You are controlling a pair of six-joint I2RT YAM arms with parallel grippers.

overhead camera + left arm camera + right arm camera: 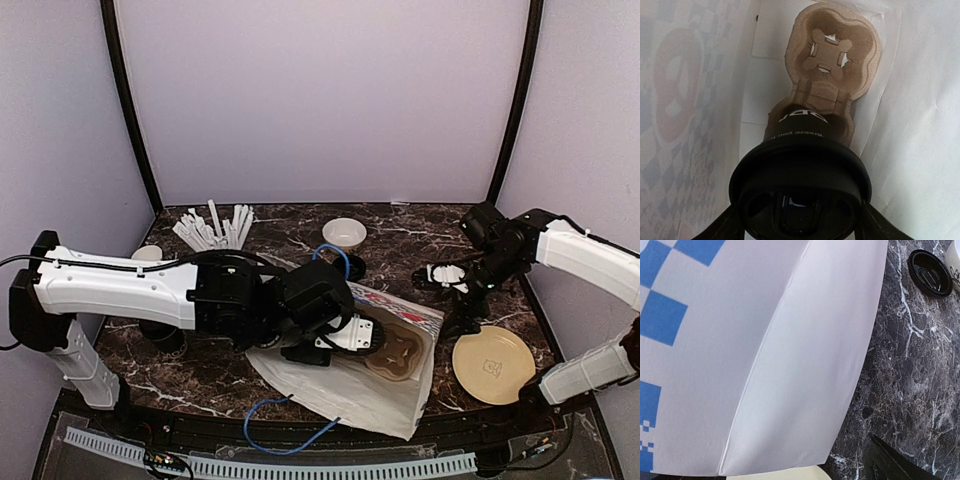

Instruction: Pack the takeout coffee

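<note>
A black takeout coffee cup [800,170] with its black lid on stands in the near slot of a brown cardboard cup carrier [832,55]. My left gripper [800,222] is shut on it, one finger against each side of the lid. In the top view this gripper [345,335] is over the white paper bag [330,385], with the carrier [395,350] just to its right. Whether the carrier lies on the bag or inside it I cannot tell. My right gripper [450,275] hovers open to the right of the bag, holding nothing. A loose black lid [930,272] lies on the marble.
A cream plate [493,365] lies at the front right. At the back stand a white bowl [344,233] and a white cup of white sticks [215,230]. The bag's blue handle [290,430] loops near the front edge. A dark cup-like shape [160,335] sits under the left arm.
</note>
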